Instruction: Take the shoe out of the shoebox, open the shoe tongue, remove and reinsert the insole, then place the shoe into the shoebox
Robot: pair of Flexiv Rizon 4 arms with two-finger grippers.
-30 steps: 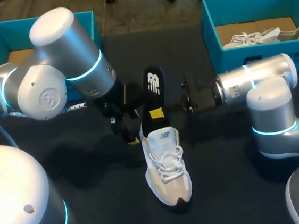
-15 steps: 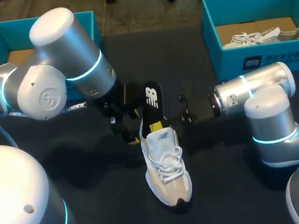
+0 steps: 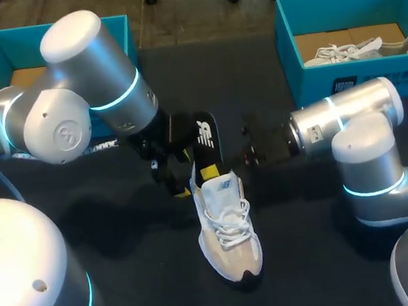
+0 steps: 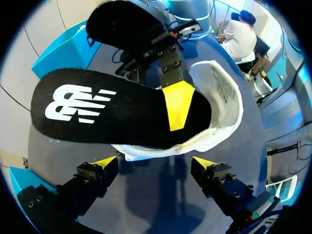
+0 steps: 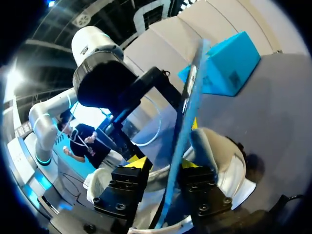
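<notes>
The dark table (image 3: 125,234) held a teal shoebox (image 3: 357,78) at the upper right of the head view. The white shoe (image 3: 227,231) lay at lower centre, outside it. The black insole (image 3: 206,134) jutted from its heel, between the right gripper's parted fingers. The left gripper (image 4: 155,163) gaped by the heel, holding nothing.

The insole (image 3: 207,139) stood up from the shoe's (image 3: 228,231) heel, hemmed closely by the left end effector (image 3: 184,173) and right end effector (image 3: 251,148). Open table (image 3: 143,265) lay beside the toe.
</notes>
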